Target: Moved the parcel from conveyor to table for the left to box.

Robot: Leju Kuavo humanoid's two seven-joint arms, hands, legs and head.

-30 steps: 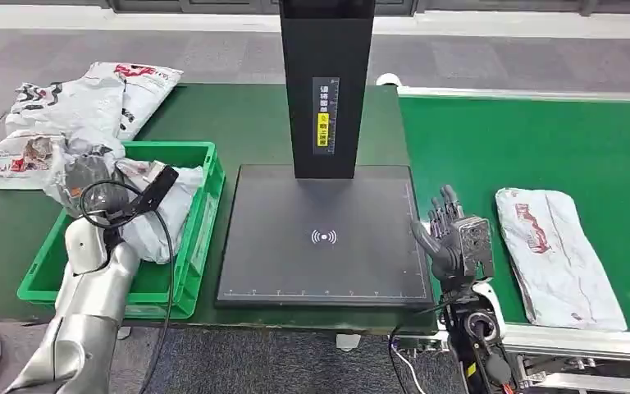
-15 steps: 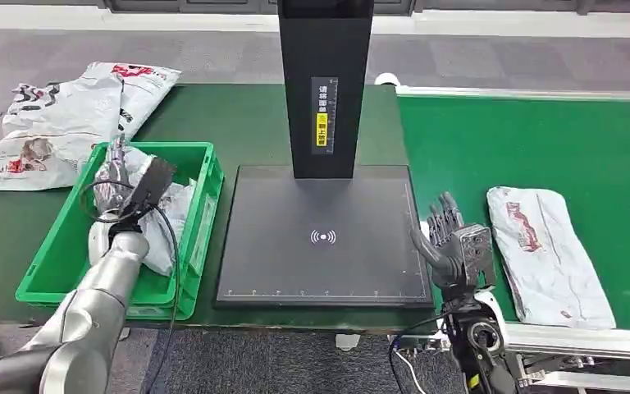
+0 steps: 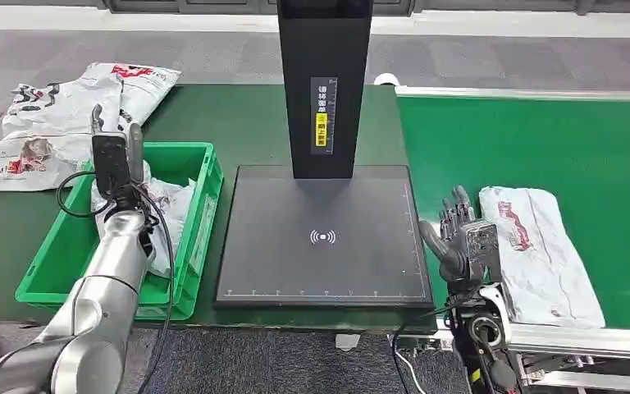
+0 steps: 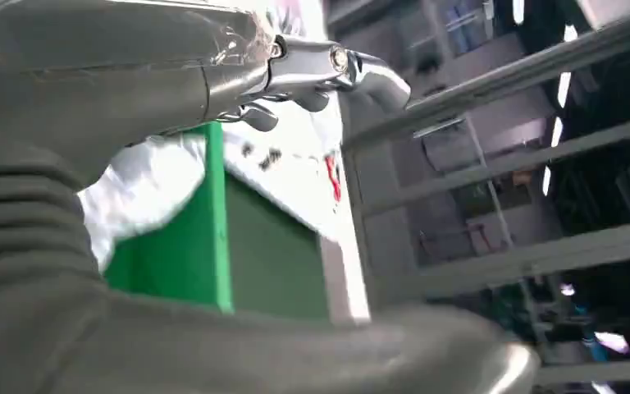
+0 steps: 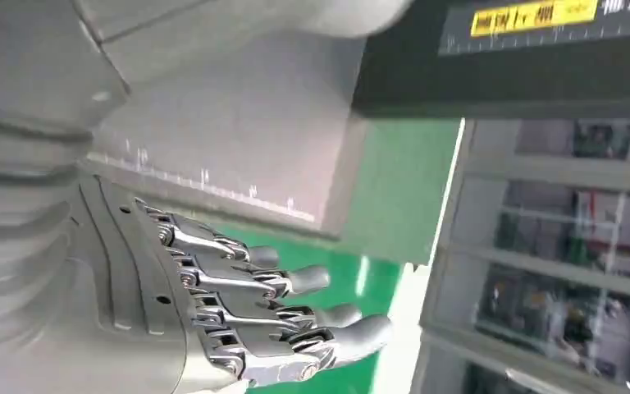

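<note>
One parcel [image 3: 539,254] is lying on the green conveyor [image 3: 558,148], just beside the right hand [image 3: 462,238], whose fingers are spread and grasping nothing. The left hand [image 3: 115,160] is hovering, released, over the green box [image 3: 198,205] holding another parcel.

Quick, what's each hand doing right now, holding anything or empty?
Left hand: raised over the green crate, open and empty.
Right hand: open, empty, beside the white parcel on the conveyor.
</note>
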